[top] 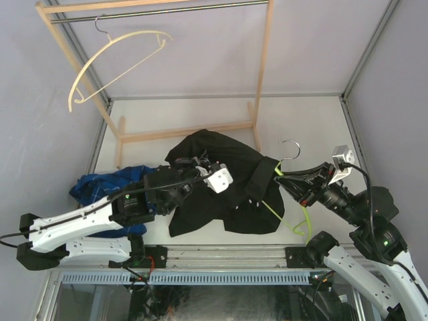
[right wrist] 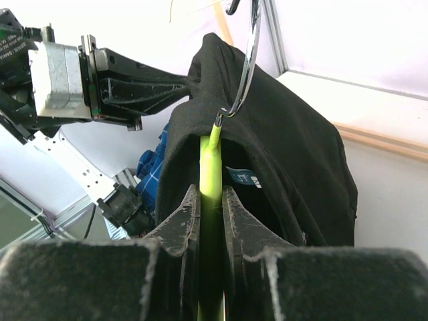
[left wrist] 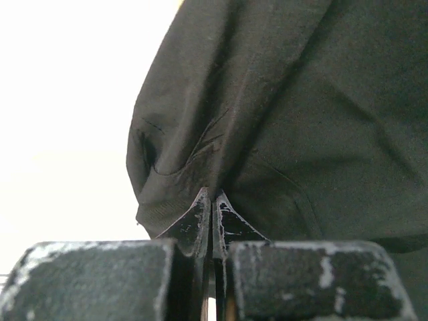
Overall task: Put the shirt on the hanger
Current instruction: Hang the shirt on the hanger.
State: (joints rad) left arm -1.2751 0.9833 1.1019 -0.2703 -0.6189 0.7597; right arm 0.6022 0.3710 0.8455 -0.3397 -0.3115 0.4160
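Observation:
The black shirt (top: 207, 194) is held up over the table, with part of it draped over the lime-green hanger (top: 277, 215). The hanger's silver hook (top: 291, 148) sticks up past the cloth. My right gripper (top: 281, 175) is shut on the hanger's neck (right wrist: 210, 160) just under the hook (right wrist: 247, 60), with black shirt (right wrist: 294, 140) hanging over both sides. My left gripper (top: 200, 164) is shut, its tips (left wrist: 212, 200) pinching a fold of the shirt (left wrist: 287, 120). In the right wrist view the left gripper (right wrist: 182, 83) pulls the cloth out to the left.
A blue plaid shirt (top: 100, 187) lies crumpled at the left, under my left arm. A cream hanger (top: 114, 60) hangs from the metal rail of the wooden rack (top: 262, 73) at the back. The rack's foot (top: 180, 132) crosses the table behind the black shirt.

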